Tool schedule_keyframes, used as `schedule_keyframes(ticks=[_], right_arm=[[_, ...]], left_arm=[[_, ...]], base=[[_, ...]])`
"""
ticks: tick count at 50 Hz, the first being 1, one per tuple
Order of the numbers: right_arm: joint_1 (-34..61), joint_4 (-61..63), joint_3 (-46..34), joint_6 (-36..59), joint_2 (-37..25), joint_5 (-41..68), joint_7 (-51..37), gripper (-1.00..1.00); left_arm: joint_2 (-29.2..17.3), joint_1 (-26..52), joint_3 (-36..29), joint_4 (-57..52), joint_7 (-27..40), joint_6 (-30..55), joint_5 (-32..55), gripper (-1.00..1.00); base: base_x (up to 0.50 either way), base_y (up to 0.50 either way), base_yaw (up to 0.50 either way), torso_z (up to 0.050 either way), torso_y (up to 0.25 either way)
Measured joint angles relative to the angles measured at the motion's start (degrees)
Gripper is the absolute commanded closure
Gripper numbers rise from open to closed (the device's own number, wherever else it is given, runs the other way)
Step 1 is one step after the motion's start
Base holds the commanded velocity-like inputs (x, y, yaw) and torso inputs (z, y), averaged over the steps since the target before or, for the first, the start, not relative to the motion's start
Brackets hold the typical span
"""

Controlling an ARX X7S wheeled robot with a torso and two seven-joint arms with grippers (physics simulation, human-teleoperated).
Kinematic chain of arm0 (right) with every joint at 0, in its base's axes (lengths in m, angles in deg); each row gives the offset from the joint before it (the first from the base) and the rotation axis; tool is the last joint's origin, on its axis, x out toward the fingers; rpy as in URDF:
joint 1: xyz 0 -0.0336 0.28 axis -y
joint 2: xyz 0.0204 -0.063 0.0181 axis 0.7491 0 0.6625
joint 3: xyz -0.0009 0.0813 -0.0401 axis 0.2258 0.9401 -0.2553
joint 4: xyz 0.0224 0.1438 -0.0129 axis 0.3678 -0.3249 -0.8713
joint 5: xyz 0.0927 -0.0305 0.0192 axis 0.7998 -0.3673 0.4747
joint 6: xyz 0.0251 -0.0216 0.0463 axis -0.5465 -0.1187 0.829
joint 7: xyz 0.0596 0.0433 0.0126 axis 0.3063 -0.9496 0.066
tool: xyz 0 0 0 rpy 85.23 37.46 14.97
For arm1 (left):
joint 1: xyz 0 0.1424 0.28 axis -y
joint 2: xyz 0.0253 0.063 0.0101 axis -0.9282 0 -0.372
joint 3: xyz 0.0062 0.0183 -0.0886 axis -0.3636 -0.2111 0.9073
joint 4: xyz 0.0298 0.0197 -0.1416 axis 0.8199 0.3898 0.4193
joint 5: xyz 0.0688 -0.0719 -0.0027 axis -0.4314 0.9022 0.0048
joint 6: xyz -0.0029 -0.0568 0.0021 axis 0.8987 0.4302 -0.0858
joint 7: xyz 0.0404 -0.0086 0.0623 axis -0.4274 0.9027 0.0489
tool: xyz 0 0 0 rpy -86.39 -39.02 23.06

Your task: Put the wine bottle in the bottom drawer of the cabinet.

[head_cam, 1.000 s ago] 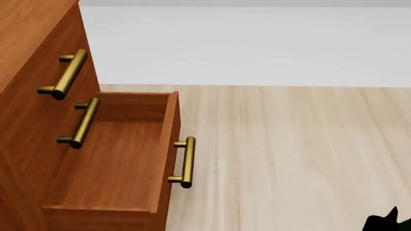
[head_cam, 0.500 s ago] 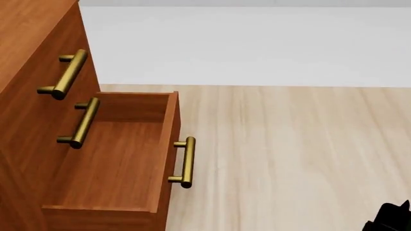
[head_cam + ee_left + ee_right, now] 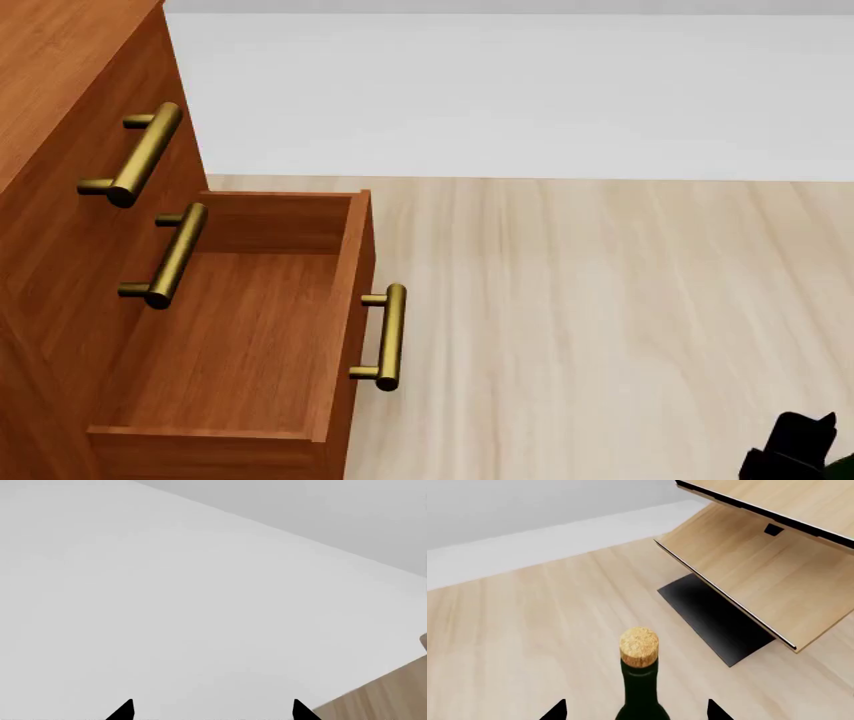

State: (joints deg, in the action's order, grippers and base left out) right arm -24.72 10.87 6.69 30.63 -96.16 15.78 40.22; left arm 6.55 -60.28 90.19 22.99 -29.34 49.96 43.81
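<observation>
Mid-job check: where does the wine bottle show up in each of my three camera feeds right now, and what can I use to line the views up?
Head view: at most a sliver of dark green at the bottom right corner, beside the right gripper; too little to be sure.
Left wrist view: not in it; only white wall and a strip of floor.
Right wrist view: the wine bottle, cork up, bottom centre, between the gripper's fingertips.
Shared landmark: the light wood floor meeting the white wall.

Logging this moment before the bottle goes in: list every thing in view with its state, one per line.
bottom drawer: pulled open, empty
upper two drawers: closed
wine bottle: corked, between the right gripper's fingertips
right gripper: grip itself out of view
left gripper: open, empty
</observation>
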Motion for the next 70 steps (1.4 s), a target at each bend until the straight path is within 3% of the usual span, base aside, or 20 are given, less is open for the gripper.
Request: schedule_keyframes(ticks=[59,60,70], right_arm=[[1.39,-12.77,-6.29,-7.98,-0.14,-5.11,2.95,-1.00],[1.38,-12.83,-6.33,-8.08,-0.15,-5.16,2.97,1.00],[1.21,-11.51,-6.55,-8.04,-0.22,-3.24,2.51,1.00]], left_arm=[[-0.63,2.60,-0.74,3.82,-2.28,-0.68,0.57,-1.00],[-0.64,2.57,-0.76,3.76,-2.25,-0.67,0.57,-1.00],[-0.69,2.24,-1.06,3.08,-1.75,-0.58,0.48,-1.00]], base=[[0.00,0.00,0.00,0.000,0.000],[0.00,0.00,0.00,0.000,0.000],[0.00,0.00,0.00,0.000,0.000]])
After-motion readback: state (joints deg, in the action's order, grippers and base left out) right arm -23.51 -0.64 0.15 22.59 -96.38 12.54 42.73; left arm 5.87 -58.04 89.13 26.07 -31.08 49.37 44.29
